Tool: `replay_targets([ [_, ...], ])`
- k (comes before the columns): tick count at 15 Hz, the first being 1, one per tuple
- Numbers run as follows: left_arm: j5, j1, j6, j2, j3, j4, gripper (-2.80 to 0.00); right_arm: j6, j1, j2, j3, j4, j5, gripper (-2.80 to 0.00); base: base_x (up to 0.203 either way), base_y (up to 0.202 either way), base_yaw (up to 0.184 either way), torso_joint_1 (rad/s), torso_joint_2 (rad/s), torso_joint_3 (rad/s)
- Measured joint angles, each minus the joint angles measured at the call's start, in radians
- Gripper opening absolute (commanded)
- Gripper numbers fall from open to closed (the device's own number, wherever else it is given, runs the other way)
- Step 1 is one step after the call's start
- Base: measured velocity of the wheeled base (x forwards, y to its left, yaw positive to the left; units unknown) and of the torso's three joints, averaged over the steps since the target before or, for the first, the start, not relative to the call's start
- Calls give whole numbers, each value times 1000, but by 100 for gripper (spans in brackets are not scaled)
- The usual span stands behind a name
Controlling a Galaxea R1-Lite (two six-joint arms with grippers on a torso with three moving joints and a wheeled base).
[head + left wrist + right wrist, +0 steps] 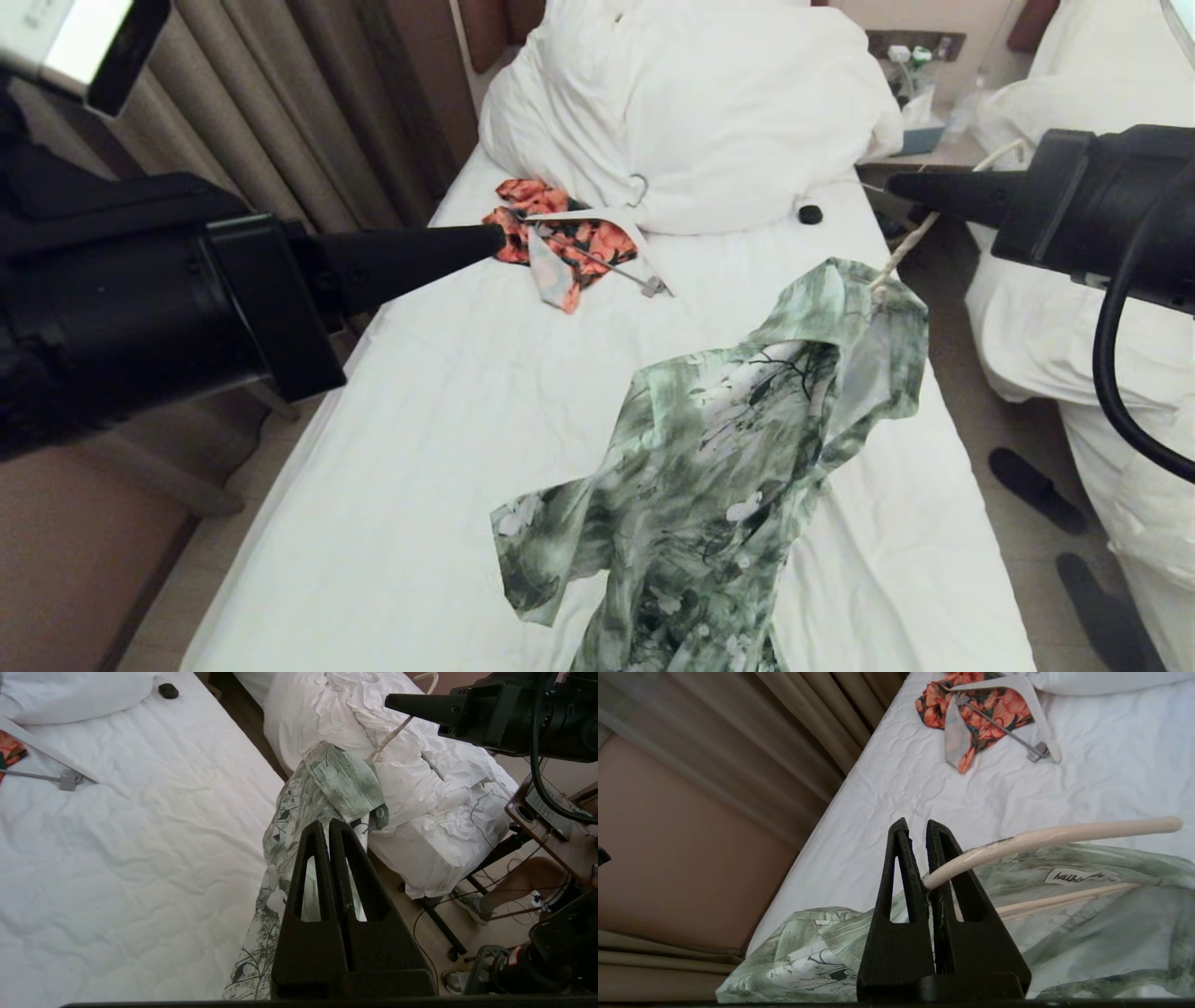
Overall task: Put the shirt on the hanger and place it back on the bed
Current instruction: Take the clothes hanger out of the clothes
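The pale green printed shirt (719, 467) hangs by its collar from the thin cream hanger (904, 250). Its lower part trails over the right side of the bed (448, 420). My right gripper (892, 184) is up at the right, shut on the hanger's hook (1064, 835), which passes between the jaws of that gripper (916, 828). The collar label (1080, 876) shows just below the hook. My left gripper (495, 241) hovers over the bed's left side, shut on nothing. In the left wrist view this gripper (324, 826) points toward the hanging shirt (341, 777) without touching it.
An orange-and-black garment (551, 233) with a broad white hanger (607, 224) lies near the pillow heap (691, 103). A small black object (810, 214) sits beside the pillows. A second bed (1074, 327) and slippers (1036, 490) are to the right, curtains (280, 112) to the left. A person's leg (528, 877) shows.
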State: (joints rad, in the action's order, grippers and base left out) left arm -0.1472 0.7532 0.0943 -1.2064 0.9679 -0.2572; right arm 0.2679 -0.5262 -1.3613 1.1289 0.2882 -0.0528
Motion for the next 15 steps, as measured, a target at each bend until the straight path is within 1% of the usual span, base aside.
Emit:
replay_targets([
  [4,-1,-1,0,-4,0,-1,-280,-1,4,2,-8,7,-2,-280,0,0,0,25,-67,-34],
  [7,1,2,0,-4,0,4,-280,-3,31,9,1,5,16,-280,0,0,0,0,0,0],
  [8,1,5,-1,-3,-2,5,-280,-6,41,16,16,1,48,-280,0,0,0,0,0,0],
  [13,4,26,-3,-15,-7,39,-280,-78,48,3,47,-2,234,-280,0,0,0,0,0,0],
  [15,4,37,-17,-22,-36,38,-280,-100,45,-9,60,-2,254,-280,0,0,0,0,0,0],
])
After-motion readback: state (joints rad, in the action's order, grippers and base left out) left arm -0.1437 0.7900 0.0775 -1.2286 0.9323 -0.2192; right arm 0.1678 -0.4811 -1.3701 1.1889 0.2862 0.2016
